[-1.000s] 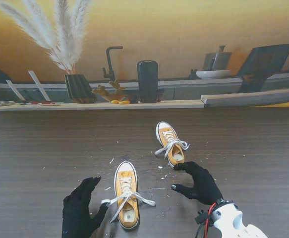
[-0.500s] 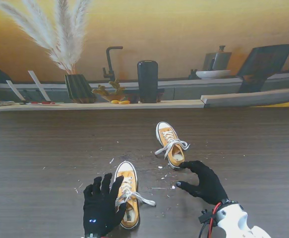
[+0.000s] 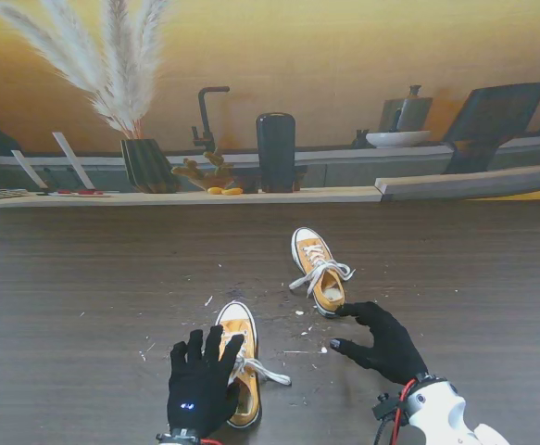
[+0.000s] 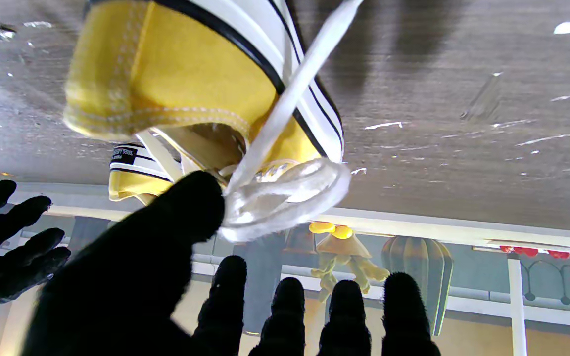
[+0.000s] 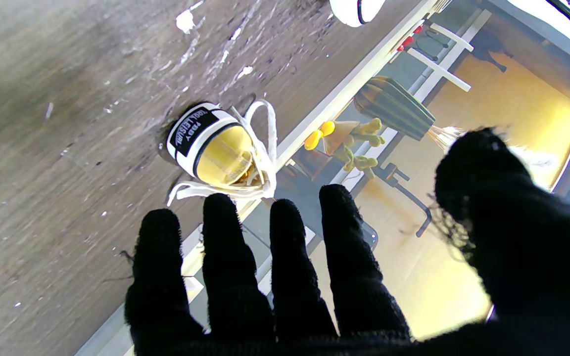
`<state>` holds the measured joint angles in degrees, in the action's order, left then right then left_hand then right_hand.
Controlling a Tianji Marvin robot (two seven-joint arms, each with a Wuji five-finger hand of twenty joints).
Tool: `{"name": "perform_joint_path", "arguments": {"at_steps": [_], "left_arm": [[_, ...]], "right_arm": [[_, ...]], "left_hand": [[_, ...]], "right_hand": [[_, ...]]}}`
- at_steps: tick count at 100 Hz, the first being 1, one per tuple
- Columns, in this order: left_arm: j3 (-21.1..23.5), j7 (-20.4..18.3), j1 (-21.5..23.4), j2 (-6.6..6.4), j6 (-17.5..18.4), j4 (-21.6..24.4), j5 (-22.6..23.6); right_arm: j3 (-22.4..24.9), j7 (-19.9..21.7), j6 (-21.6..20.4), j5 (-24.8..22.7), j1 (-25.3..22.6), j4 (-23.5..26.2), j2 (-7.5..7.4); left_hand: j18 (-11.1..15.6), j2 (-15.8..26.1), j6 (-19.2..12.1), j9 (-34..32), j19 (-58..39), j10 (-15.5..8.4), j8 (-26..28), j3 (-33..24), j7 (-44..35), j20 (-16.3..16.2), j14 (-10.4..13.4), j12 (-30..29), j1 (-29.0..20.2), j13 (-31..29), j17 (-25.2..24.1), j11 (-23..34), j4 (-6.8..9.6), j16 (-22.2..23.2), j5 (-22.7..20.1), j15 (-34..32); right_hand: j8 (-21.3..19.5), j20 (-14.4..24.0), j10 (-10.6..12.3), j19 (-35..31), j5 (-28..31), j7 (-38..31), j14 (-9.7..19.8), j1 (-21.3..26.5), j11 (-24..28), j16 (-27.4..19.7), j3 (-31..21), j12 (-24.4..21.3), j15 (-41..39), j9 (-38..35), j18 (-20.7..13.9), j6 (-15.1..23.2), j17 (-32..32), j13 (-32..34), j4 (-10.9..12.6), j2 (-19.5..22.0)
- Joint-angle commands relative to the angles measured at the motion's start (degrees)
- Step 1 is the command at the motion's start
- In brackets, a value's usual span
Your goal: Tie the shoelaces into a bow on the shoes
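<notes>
Two yellow canvas shoes stand on the dark wood table. The near shoe (image 3: 236,345) points away from me, and my left hand (image 3: 202,384) lies palm down over its heel half with fingers spread. In the left wrist view the thumb (image 4: 186,207) touches a white lace loop (image 4: 290,195) of this shoe (image 4: 166,84); one lace end (image 3: 270,375) trails to the right. The far shoe (image 3: 318,271) has its white laces (image 3: 323,271) spread across it. My right hand (image 3: 383,343) is open just behind its heel (image 5: 211,148), fingers (image 5: 285,267) apart, holding nothing.
White scraps (image 3: 299,332) litter the table between the shoes. Along the far table edge runs a shelf (image 3: 251,196) with a striped vase of pampas grass (image 3: 145,164), a black cylinder (image 3: 276,151) and a tap (image 3: 205,119).
My left hand has moved right from beside the near shoe onto its heel half, turning palm down over the laces. My right hand has shifted slightly right.
</notes>
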<state>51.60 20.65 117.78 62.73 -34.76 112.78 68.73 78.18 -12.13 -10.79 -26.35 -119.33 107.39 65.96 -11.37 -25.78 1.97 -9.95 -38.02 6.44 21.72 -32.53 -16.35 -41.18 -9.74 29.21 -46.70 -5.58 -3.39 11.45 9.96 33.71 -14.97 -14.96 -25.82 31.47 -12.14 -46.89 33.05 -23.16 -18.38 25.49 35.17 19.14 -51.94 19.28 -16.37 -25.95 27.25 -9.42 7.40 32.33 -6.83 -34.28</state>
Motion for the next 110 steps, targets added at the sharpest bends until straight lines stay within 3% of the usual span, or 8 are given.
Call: {"name": "perform_joint_path", "arguments": {"at_steps": [1, 39, 73, 100, 101, 103, 105, 110], "left_arm": [[-0.2, -1.8, -0.9, -0.03, -0.1, 0.2, -0.1], [-1.8, -8.6, -3.8, -0.81, -2.6, -1.1, 1.3], [-2.2, -9.2, -8.7, -0.80, -0.1, -5.9, -0.7], [-3.2, -9.1, -10.9, -0.67, 1.5, -7.2, -2.4], [-3.2, -9.1, -10.9, -0.68, 1.5, -7.3, -2.3], [-3.3, -9.1, -11.1, -0.68, 1.5, -7.4, -2.2], [-3.3, -9.0, -11.2, -0.69, 1.4, -7.6, -2.0], [-3.3, -8.4, -11.6, -0.62, 1.4, -8.2, -1.9]], "right_arm": [[0.1, 0.9, -0.1, 0.2, -0.4, 0.7, -0.25], [0.6, 1.3, -0.1, 0.8, -0.8, 1.0, -0.25], [0.6, 1.9, -0.5, 1.2, -1.0, 1.0, -0.36], [0.5, 2.4, -0.9, 1.3, -1.0, 1.0, -0.46], [0.5, 2.4, -0.9, 1.3, -1.0, 1.0, -0.46], [0.4, 2.5, -0.9, 1.4, -1.0, 1.0, -0.48], [0.4, 2.6, -1.0, 1.5, -1.0, 1.1, -0.50], [0.3, 2.7, -1.0, 1.6, -1.1, 1.1, -0.52]], "left_hand": [[2.7, -1.3, 2.9, 1.3, 1.0, 0.9, -1.0, -1.4, 0.5, 0.0, -0.4, -0.1, -2.1, 1.4, -0.8, -1.1, -0.71, -1.3, -0.4, 1.3], [2.2, -0.9, 2.2, 0.7, 1.2, 0.8, -0.4, -5.3, -0.9, 0.0, -1.0, 0.2, -6.4, 0.2, 1.0, 0.0, -1.96, -1.2, -1.7, 0.6], [1.9, -0.9, -7.6, -8.8, -14.0, -1.8, 3.0, -10.3, -11.6, -2.2, -0.9, -1.0, -11.4, -8.0, 6.0, 5.7, -6.06, 1.8, -11.1, -9.0], [3.2, 0.4, -12.3, -19.6, -27.2, -4.0, 5.3, -13.2, -17.8, -1.8, 1.8, -0.9, -13.4, -16.4, 11.9, 8.5, -6.07, 5.2, -18.4, -18.6], [3.4, 0.5, -12.5, -19.9, -28.0, -4.1, 5.4, -13.4, -18.1, -1.9, 1.9, -0.8, -13.6, -16.7, 12.1, 8.6, -6.26, 5.8, -18.7, -19.3], [3.6, -0.4, -13.2, -21.3, -30.4, -4.4, 6.1, -14.5, -19.2, -0.3, 1.8, -0.6, -14.7, -18.4, 12.9, 8.9, -9.05, 10.8, -19.7, -19.2], [3.3, -1.1, -13.8, -22.8, -32.0, -5.2, 6.7, -14.8, -20.3, 1.1, 1.7, -0.4, -15.7, -19.8, 13.6, 9.4, -10.32, 13.2, -20.9, -19.4], [2.6, -2.4, -15.0, -26.4, -37.3, -5.7, 8.1, -14.4, -23.3, 5.8, 1.2, 0.0, -18.8, -24.0, 15.3, 10.4, -11.96, 17.2, -24.7, -18.8]], "right_hand": [[0.8, 0.9, 0.2, 0.7, -1.9, 0.9, -0.6, -1.9, -0.8, -0.3, 1.7, -0.6, 1.0, 1.1, -0.5, 0.6, 0.1, -0.4, -0.2, 0.1], [0.8, 1.2, 0.0, 0.8, -2.1, 1.1, -0.8, -2.2, -0.9, -0.3, 1.5, -0.6, 1.3, 0.9, -0.2, 0.5, 0.3, -0.1, -0.2, 0.6], [0.7, 1.4, -0.2, 0.8, -1.4, 0.9, -0.9, -2.3, -0.9, -0.2, 1.1, -0.5, 1.2, 0.4, -0.1, 0.5, 0.7, 0.4, -0.1, 0.8], [0.6, 1.5, -0.5, 0.6, -0.4, 0.7, -1.0, -2.4, -0.9, -0.2, 0.7, -0.5, 1.1, -0.5, -0.1, 0.6, 0.9, 0.8, -0.1, 1.1], [0.6, 1.5, -0.5, 0.6, -0.4, 0.7, -1.1, -2.4, -0.9, -0.2, 0.7, -0.5, 1.1, -0.5, 0.0, 0.6, 1.0, 0.8, -0.1, 1.2], [0.6, 1.5, -0.5, 0.6, -0.4, 0.7, -1.2, -2.5, -1.0, -0.2, 0.7, -0.6, 1.1, -0.5, 0.0, 0.5, 1.0, 0.8, -0.1, 1.2], [0.6, 1.5, -0.6, 0.6, -0.2, 0.7, -1.1, -2.4, -1.0, -0.2, 0.6, -0.5, 1.1, -0.6, 0.1, 0.5, 1.0, 0.8, -0.1, 1.1], [0.5, 1.5, -0.7, 0.6, 0.1, 0.6, -1.2, -2.4, -1.0, -0.2, 0.5, -0.5, 1.0, -0.7, 0.0, 0.6, 1.1, 1.0, -0.1, 1.2]]}}
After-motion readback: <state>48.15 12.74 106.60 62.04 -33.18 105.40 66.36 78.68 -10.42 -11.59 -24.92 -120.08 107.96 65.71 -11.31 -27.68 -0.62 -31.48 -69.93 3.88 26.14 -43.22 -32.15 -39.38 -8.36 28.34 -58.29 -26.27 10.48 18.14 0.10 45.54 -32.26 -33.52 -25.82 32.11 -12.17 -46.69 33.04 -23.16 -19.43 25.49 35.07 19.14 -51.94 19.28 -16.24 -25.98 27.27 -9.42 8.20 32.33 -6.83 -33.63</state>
